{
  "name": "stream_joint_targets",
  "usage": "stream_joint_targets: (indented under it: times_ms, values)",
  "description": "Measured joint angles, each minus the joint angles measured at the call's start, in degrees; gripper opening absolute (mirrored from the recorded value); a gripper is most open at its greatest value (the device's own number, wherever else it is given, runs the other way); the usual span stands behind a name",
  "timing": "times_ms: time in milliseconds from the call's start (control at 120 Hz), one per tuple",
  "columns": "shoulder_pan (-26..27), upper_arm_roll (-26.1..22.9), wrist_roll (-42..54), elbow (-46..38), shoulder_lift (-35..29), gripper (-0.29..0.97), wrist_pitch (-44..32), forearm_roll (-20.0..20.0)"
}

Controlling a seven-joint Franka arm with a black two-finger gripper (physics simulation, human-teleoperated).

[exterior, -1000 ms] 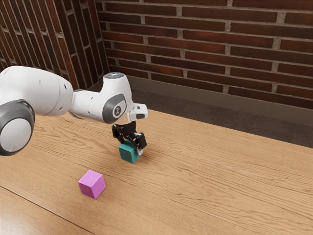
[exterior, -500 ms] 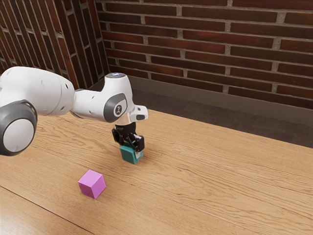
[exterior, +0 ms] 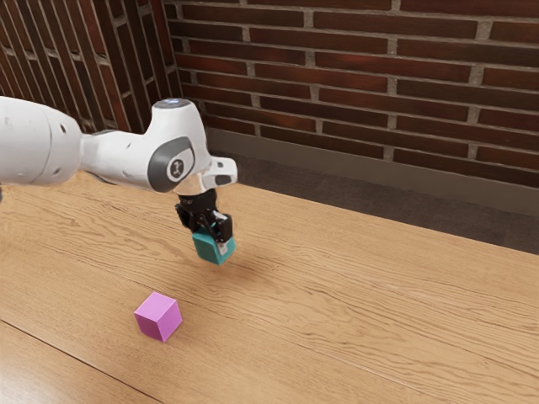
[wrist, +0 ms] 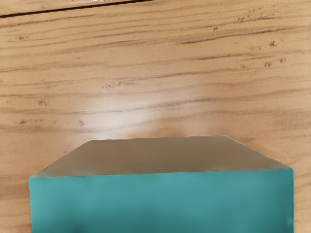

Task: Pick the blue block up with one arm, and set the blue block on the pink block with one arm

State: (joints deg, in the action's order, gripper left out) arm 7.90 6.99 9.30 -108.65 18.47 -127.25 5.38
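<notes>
The teal-blue block (exterior: pixel 210 249) hangs tilted in the air, up behind the pink block (exterior: pixel 157 316), which sits flat, well apart.

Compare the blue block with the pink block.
The blue block looks teal; the pink block is magenta. The blue block hangs above the table, gripped in the hand; the pink block sits on the table, untouched. Both are plain cubes of similar size.

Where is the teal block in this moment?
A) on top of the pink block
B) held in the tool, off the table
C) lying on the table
B: the tool grips the teal block clear of the table; the pink block sits apart.
</notes>
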Motion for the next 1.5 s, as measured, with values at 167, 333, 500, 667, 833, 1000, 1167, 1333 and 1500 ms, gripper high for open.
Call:
stream_joint_targets:
  times_ms: [167,333,500,667,833,1000,1167,1333,1500]
  values:
    - [0.20,-0.46,-1.85,-13.22,-15.96,0.30,-0.25,-3.14]
    - [0.61,-0.64,-3.97,-22.93,-24.79,0.30,-0.32,-4.99]
    - [0.37,-0.70,-6.09,-26.26,-26.89,0.30,-0.37,-6.58]
    - [0.37,-0.73,-7.73,-26.45,-26.78,0.30,-0.57,-7.07]
    - [0.37,-0.73,-9.04,-26.46,-26.81,0.30,-0.85,-7.24]
    - [0.38,-0.69,-10.14,-27.36,-27.43,0.30,-0.73,-7.40]
    - [0.37,-0.49,-11.01,-31.14,-29.96,0.30,-0.85,-7.53]
    - [0.37,0.14,-11.69,-35.15,-32.28,0.30,-1.14,-8.15]
    - [0.29,0.87,-12.22,-36.95,-33.28,0.30,-1.45,-9.32]
